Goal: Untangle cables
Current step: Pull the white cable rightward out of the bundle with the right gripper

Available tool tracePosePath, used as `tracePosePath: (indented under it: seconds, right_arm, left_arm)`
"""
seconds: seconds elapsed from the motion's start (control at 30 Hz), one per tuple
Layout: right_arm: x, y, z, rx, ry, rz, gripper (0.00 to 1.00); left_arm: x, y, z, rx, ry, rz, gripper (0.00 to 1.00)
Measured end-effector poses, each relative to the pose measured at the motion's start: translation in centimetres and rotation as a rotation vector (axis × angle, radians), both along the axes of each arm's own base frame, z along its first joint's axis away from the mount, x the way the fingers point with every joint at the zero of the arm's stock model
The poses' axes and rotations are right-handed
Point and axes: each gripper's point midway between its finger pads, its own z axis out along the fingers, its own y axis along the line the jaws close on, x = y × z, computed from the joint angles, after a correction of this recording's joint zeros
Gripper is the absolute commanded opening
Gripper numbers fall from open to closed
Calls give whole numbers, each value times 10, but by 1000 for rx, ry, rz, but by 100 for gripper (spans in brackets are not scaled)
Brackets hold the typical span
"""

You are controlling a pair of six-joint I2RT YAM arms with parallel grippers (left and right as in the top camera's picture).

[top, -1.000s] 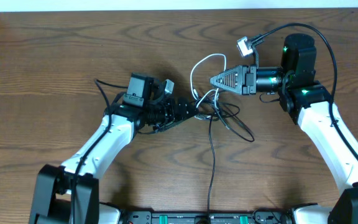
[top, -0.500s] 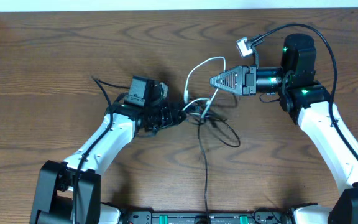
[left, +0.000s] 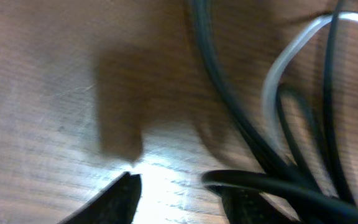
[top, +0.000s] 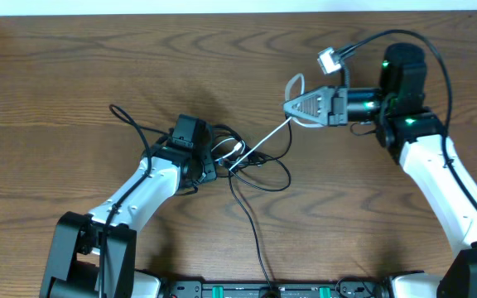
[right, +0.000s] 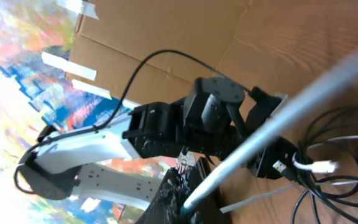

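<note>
Cables [top: 240,162] limp, light: my right fingers [top: 290,108] pinch the white cable [top: 259,142] taut, left fingers [top: 208,163] I cannot tell; I'd grab the black loop [top: 287,174].

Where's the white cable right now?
Overhead view: the white cable runs taut from the right gripper, upper right of centre, diagonally down-left into the black cables beside the left gripper.

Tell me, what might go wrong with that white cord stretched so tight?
The white cord runs taut from the shut right jaws into the black cables; more pull may tighten the tangle or slip the cord free. Black loops beside the left jaws could snag them.
</note>
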Motion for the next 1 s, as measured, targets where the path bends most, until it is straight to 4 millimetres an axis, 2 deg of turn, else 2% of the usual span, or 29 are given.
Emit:
tracePosePath:
  seconds: [0.1,0.2,0.37,0.7,0.83,1.0]
  right_arm:
    - [6,-17,3,13,-6,-23,1]
    - [19,-42,3,17,-1,-88,1]
    - [39,-95,-1,19,45,-238,1]
    - [53,-185,-9,42,147,-482,1]
    - [54,-210,-9,48,148,-547,1]
    - [54,-230,-10,52,151,-600,1]
  left_arm:
    - [-2,3,-1,13,7,3,51]
    - [-4,4,-2,19,12,4,53]
    - [-9,8,-3,26,37,11,55]
    - [-11,58,-6,34,93,187,55]
    - [-12,68,-6,20,105,223,56]
    - [-12,65,-6,-8,110,219,55]
